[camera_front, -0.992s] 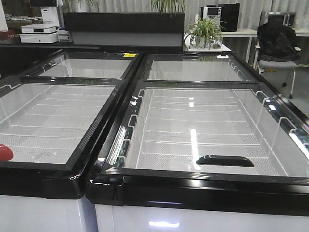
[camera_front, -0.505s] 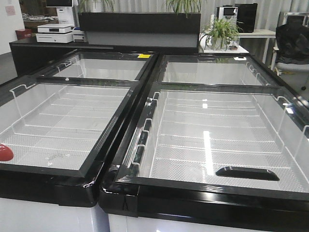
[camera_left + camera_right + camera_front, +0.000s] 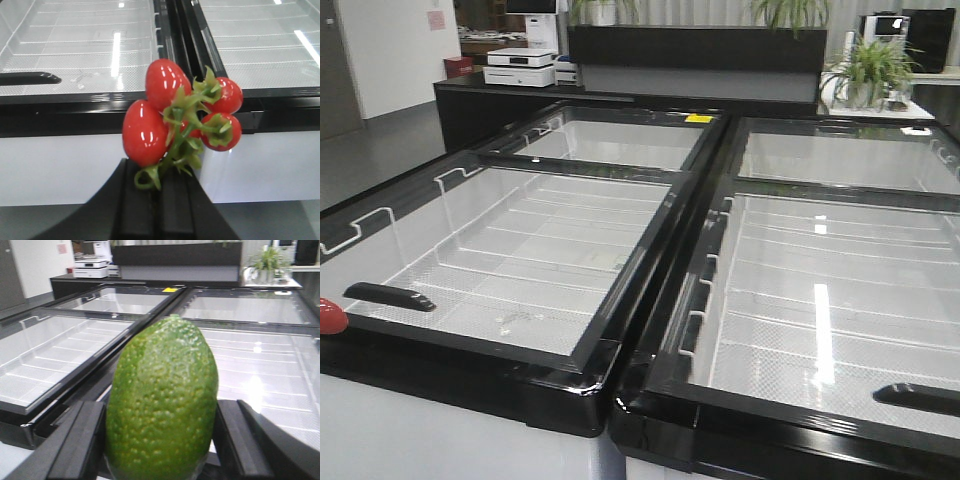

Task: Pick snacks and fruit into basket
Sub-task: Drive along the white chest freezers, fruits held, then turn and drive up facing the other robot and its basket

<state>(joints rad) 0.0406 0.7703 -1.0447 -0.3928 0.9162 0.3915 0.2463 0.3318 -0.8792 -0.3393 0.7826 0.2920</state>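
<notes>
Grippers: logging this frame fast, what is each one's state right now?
Left gripper: closed on the tomato cluster.
Right gripper: closed on the green lime.

Left tool (image 3: 160, 195) clamped shut, right tool (image 3: 160, 440) gripping, fingers (image 3: 80, 445) spread

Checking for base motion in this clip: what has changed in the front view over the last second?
The front view swung left: the two glass-topped freezers and the counter slid rightward in frame, the left lid's black handle came into view, and the chair dropped out. The lids look unchanged. Now, the left gripper holds the tomato cluster, and the right gripper the green lemon-like fruit.
</notes>
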